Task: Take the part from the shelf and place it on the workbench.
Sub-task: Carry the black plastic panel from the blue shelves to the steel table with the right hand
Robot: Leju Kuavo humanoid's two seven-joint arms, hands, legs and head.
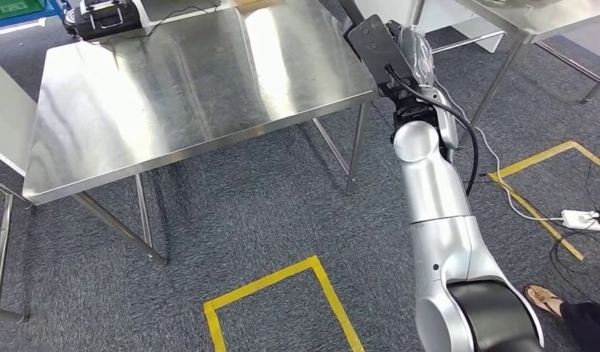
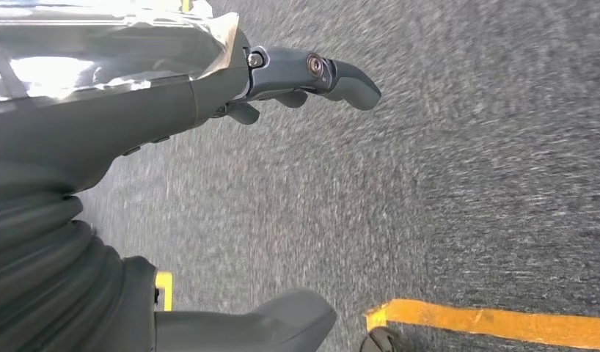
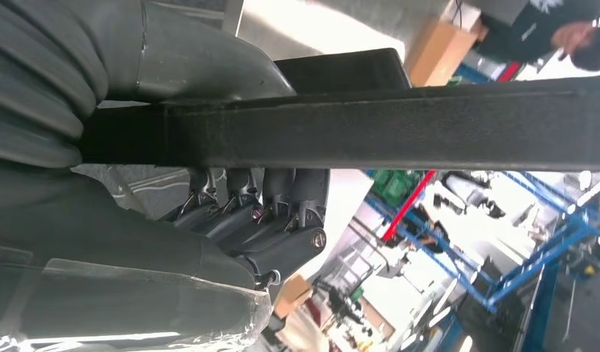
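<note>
- Head view: the right arm reaches forward to the near right corner of the shiny workbench (image 1: pixel 180 95).
- Right hand (image 3: pixel 260 227) holds the part (image 3: pixel 370 132), a long flat black bar. Its fingers (image 3: pixel 282 213) curl around the bar, and the thumb sits on the other side.
- From the head, the part (image 1: pixel 374 44) looks like a dark flat piece at the end of the right arm, just past the workbench corner.
- Left hand (image 2: pixel 209 147) hangs over grey carpet (image 2: pixel 466 183). It holds nothing. Its fingers (image 2: pixel 319 73) point out straight, well apart from the thumb.
- Yellow tape (image 2: pixel 495 323) runs on the floor beyond the left hand.
</note>
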